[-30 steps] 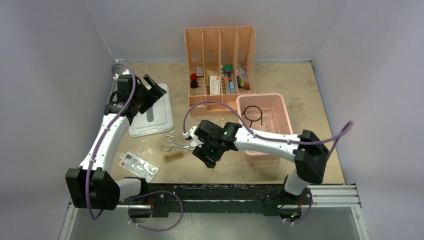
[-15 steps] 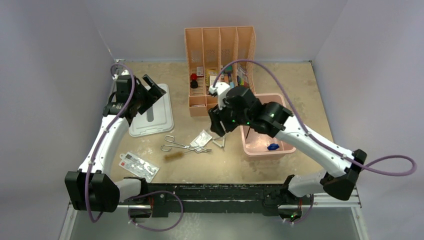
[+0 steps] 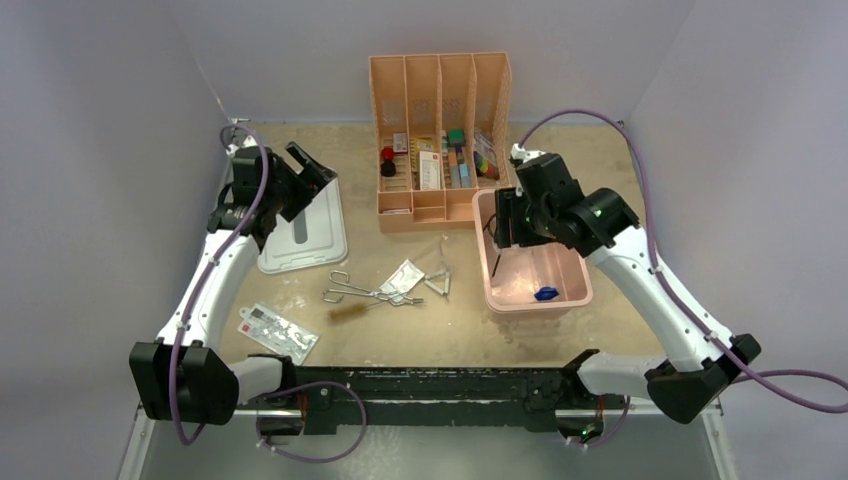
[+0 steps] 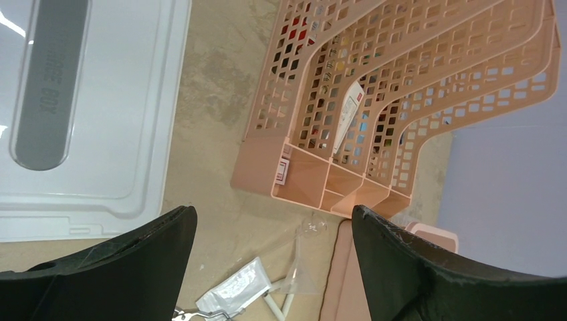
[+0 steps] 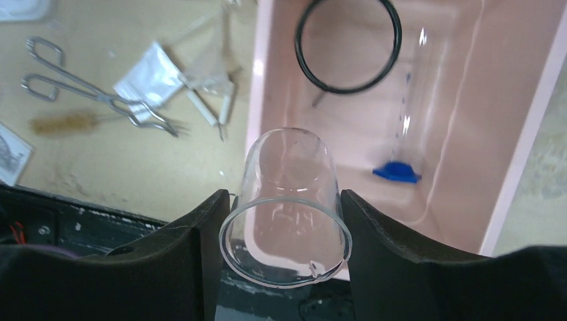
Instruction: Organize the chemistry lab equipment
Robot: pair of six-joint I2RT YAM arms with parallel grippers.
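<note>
My right gripper (image 5: 286, 227) is clamped on a glass beaker (image 5: 287, 194), one finger on each side of its wall, mouth towards me and base pointing down over the far end of the pink bin (image 5: 257, 100). I judge the step to be setting it inside. To do that well, I should lower it until the base meets the bin floor and only then let go, because a dropped glass could chip or roll.

The bare floor at the bin's near left corner looks like the best spot. Just to the right of it lies the blue-capped tube (image 5: 408, 114), cap at the near end, and glass knocking glass is the risk. At the bin's far end lies the wire ring (image 5: 348, 90), well clear of that spot.

Outside the bin's left wall, on the table, lie the white triangle (image 5: 214, 100), a clear packet (image 5: 150, 80), the tongs (image 5: 93, 97) and the brush (image 5: 63, 124), waiting their turn.

Farthest left of the bin, my left gripper (image 4: 272, 221) hangs spread wide and empty above the white lid (image 4: 100, 100), near the peach organizer (image 4: 401, 100). It blocks nothing.
</note>
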